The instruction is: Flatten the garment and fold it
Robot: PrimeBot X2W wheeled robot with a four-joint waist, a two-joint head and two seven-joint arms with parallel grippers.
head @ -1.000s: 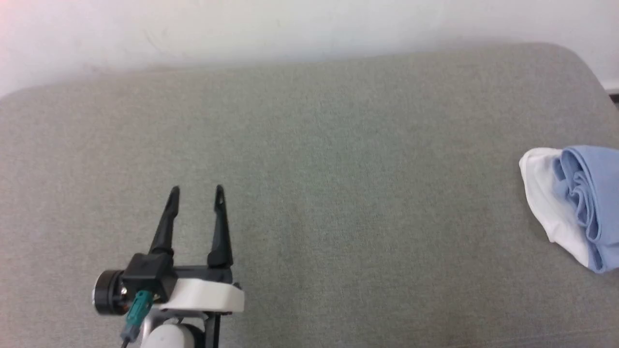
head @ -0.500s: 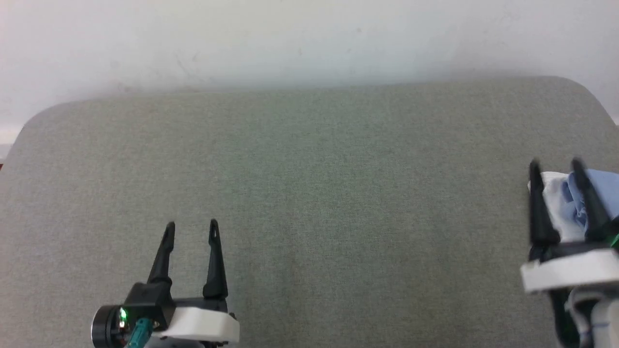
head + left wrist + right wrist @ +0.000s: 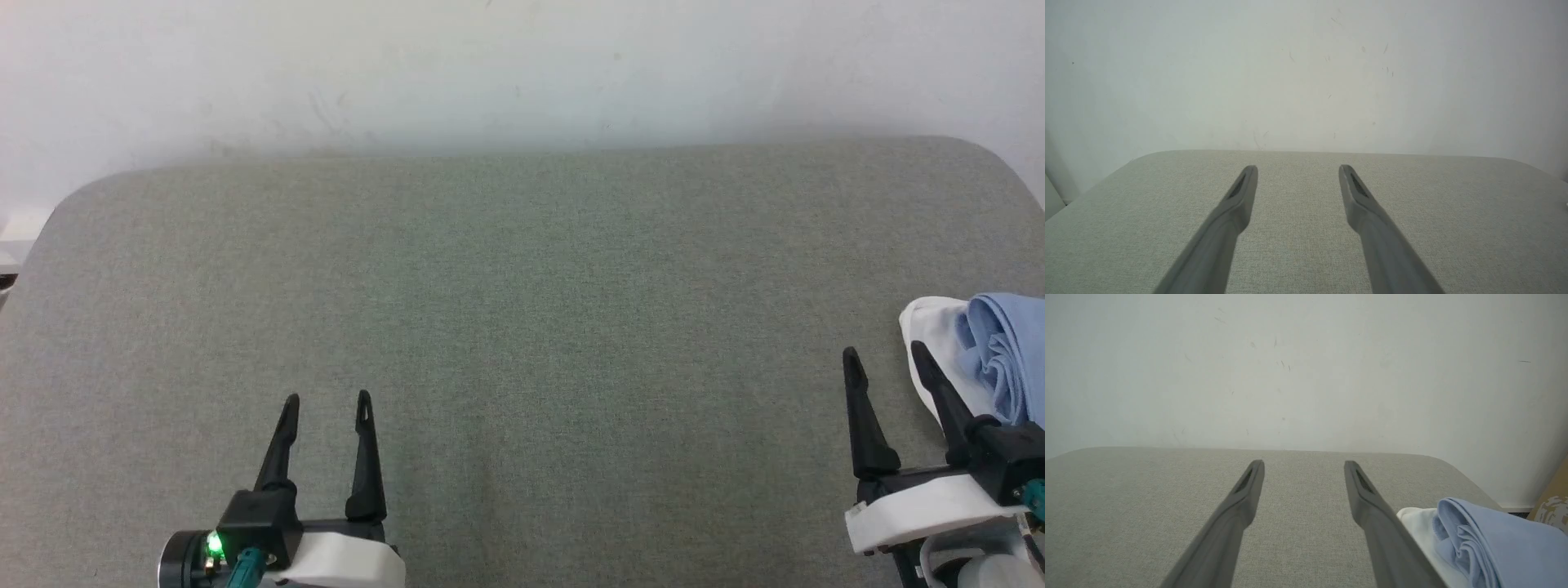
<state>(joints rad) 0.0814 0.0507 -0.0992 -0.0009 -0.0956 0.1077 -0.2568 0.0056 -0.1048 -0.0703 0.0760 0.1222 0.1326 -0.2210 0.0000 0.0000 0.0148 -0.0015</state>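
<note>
2 garments lie folded beside the right gripper (image 3: 885, 351) — jaws apart.

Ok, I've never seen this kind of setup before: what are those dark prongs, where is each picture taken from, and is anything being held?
It is a two-armed robot. One picture looks down from its head; the other two look along each arm's fingers from wrist cameras. The dark prongs are its left pincer and right pincer, both open and empty over a grey padded table. A folded light blue garment lies on a white one toward the table's right side, close beside the right pincer; nothing holds it.
</note>
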